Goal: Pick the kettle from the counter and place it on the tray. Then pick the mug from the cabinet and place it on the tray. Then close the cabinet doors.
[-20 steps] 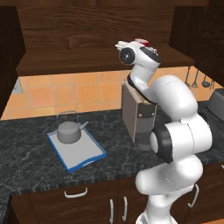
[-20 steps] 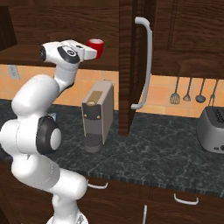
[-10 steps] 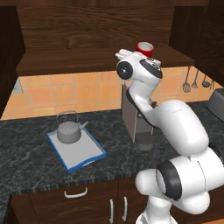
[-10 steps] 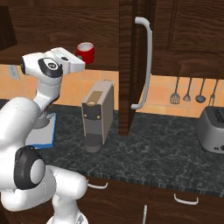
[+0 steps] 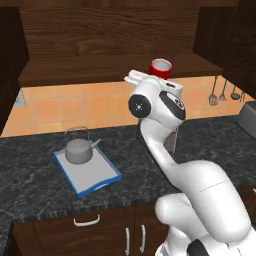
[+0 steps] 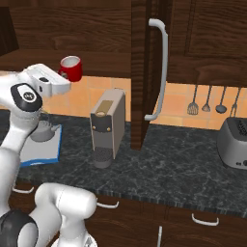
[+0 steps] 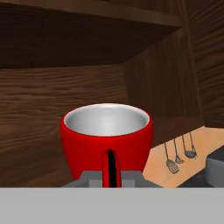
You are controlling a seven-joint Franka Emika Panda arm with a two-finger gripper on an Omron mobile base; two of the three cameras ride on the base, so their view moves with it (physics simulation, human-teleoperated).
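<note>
1. Compared with half a second ago, the arm is seen swung further toward the left side of the scene, and the mug (image 5: 160,68) is carried with it, out in front of the open cabinet (image 5: 100,45).
2. In the left base view the mug is found above and just behind the white wrist; in the right base view the mug (image 6: 70,68) is seen just right of the hand, in front of the shelf edge.
3. The tool (image 7: 111,177) is closed on the mug's handle; in the hand view the red handle is pinched between the two grey fingers (image 7: 89,178) at the bottom.
4. The mug is held upright, its mouth pointed up and its white inside shown; its handle is turned toward the hand.
5. The kettle (image 5: 78,149) is stood upright on the tray (image 5: 102,175), its wire handle arched overhead and its spout pointed to the right in the left base view.
6. The tray is laid flat on the surface (image 5: 30,170), its long axis run diagonally from far left to near right.
7. One of the cabinet doors (image 6: 144,72) is stood open, seen edge-on with its silver bar handle.
</note>
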